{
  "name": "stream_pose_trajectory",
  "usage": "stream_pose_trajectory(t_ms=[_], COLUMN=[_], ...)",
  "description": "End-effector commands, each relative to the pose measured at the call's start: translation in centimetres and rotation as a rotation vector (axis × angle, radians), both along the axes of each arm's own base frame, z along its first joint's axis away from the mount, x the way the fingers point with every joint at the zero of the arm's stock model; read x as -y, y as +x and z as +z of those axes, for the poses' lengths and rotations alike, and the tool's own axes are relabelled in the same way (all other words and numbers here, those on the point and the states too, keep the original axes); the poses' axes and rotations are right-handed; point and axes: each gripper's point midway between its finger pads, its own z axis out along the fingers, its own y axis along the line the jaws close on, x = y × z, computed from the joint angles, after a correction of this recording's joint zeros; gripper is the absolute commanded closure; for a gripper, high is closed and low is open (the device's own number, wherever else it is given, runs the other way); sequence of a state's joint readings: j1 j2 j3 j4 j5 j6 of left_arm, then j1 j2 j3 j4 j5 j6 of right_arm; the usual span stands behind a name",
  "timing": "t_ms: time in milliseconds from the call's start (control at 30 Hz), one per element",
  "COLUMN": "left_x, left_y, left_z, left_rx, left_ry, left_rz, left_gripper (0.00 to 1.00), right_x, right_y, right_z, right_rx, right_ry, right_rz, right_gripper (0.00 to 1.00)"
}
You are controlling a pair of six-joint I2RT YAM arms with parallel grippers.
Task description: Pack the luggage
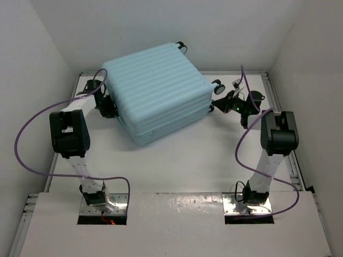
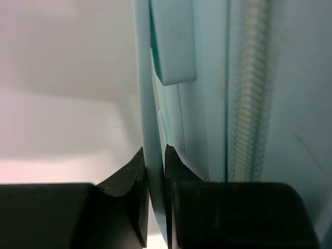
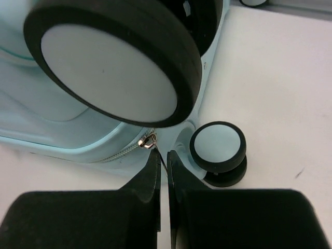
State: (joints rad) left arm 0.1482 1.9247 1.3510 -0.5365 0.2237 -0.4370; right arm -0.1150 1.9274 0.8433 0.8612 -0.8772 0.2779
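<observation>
The luggage (image 1: 155, 91) is a pale aqua ribbed hard-shell case. It lies closed and flat on the white table, black wheels (image 1: 218, 84) at its right end. My left gripper (image 1: 110, 107) is at its left end, shut on a thin aqua edge of the luggage (image 2: 150, 104) next to the zipper coil (image 2: 249, 93). My right gripper (image 1: 214, 104) is at the right end, below a large wheel (image 3: 111, 62) and beside a smaller one (image 3: 218, 145). Its fingers (image 3: 153, 171) are shut on the thin zipper pull, just under the metal slider (image 3: 148, 141).
White walls close in at the back and on both sides. Metal rails (image 1: 278, 101) edge the table. Purple cables (image 1: 32, 155) loop out from both arms. Bare table (image 1: 177, 166) lies between the luggage and the arm bases.
</observation>
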Motion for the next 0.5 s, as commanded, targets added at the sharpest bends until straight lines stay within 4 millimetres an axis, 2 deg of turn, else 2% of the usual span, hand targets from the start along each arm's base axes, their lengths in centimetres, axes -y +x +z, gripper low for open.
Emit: stream_pose_trajectory(t_ms=[0, 67, 100, 133, 167, 200, 233, 333, 367, 433, 467], left_x=[-11.8, -11.3, -11.2, -10.8, -10.4, -10.3, -9.6, -9.7, -9.7, -9.8, -10.0], left_y=[0.6, 1.4, 1.2, 2.3, 2.5, 2.4, 2.9, 3.7, 3.6, 4.3, 4.4], left_z=[-6.6, -6.4, -6.9, -6.5, -6.4, -6.1, -6.2, -6.0, -6.5, -6.3, -6.4], left_rx=[-0.078, -0.063, -0.073, -0.049, -0.058, -0.069, -0.063, -0.047, -0.063, -0.052, -0.055], left_ry=[0.494, 0.489, 0.488, 0.483, 0.481, 0.472, 0.457, 0.450, 0.447, 0.449, 0.460], left_rz=[0.059, 0.038, 0.035, 0.007, -0.005, 0.006, 0.000, 0.023, 0.019, 0.022, 0.027], left_gripper=[1.00, 1.00, 1.00, 1.00, 1.00, 1.00, 1.00, 1.00, 1.00, 1.00, 1.00], right_x=[11.9, 11.9, 12.1, 11.9, 11.2, 11.2, 10.7, 9.6, 9.3, 8.9, 8.6], right_y=[8.2, 9.0, 10.5, 11.0, 11.4, 12.7, 13.0, 15.6, 16.4, 17.5, 17.7], right_z=[1.7, -0.2, 0.6, 0.5, -0.4, 0.5, -0.5, 0.8, -0.1, 0.5, -0.9], right_rx=[0.137, 0.090, 0.110, 0.111, 0.092, 0.126, 0.110, 0.163, 0.155, 0.173, 0.157], right_ry=[-0.114, -0.083, -0.064, -0.059, -0.051, -0.055, -0.051, -0.047, -0.044, -0.040, -0.040], right_rz=[-0.489, -0.491, -0.495, -0.490, -0.478, -0.473, -0.465, -0.442, -0.443, -0.447, -0.437], right_gripper=[1.00, 1.00, 1.00, 1.00, 1.00, 1.00, 1.00, 1.00, 1.00, 1.00, 1.00])
